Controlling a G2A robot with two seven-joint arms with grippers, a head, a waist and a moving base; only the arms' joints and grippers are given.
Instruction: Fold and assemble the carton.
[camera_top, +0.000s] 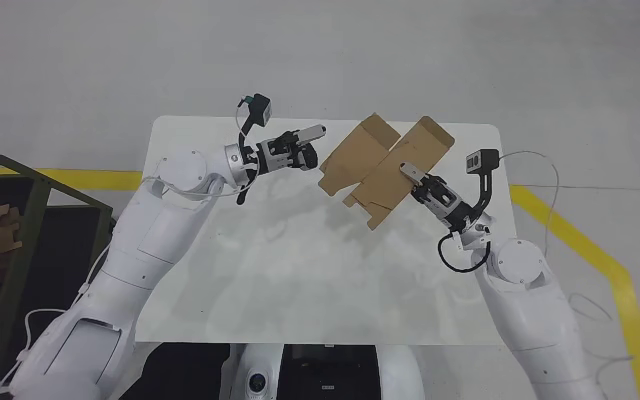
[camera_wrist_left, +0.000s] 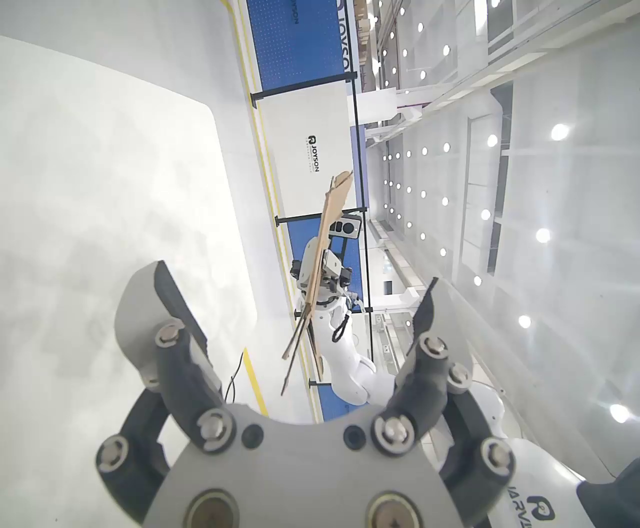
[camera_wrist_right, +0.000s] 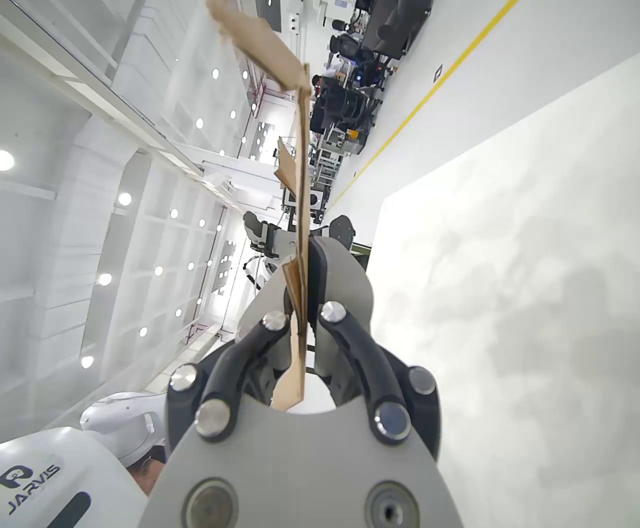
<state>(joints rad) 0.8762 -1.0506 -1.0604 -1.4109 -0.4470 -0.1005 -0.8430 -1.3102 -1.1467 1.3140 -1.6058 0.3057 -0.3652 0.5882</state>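
We are pinching the flat brown carton (camera_top: 385, 165) between the pressed fingers of our right end effector (camera_top: 410, 172), holding it raised above the white tabletop (camera_top: 300, 270). The carton is stretching away from that end effector toward our left end effector (camera_top: 312, 133), which is hanging nearby with fingers spread, gripping nothing.

- Bright, even light falls from above. Round ceiling lamps (camera_wrist_left: 560, 131) show in rows in both wrist views, and the nearest ones are ringed with glare.
- The white worktop (camera_top: 300, 290) is strongly lit. Soft-edged grey mottling lies across its middle.
- The carton (camera_top: 385, 165) is evenly lit in the top view. Seen edge-on in the right wrist view, it stands out darker against the bright ceiling.
- Both wrist views bow straight lines, such as the worktop's edges, toward their borders.
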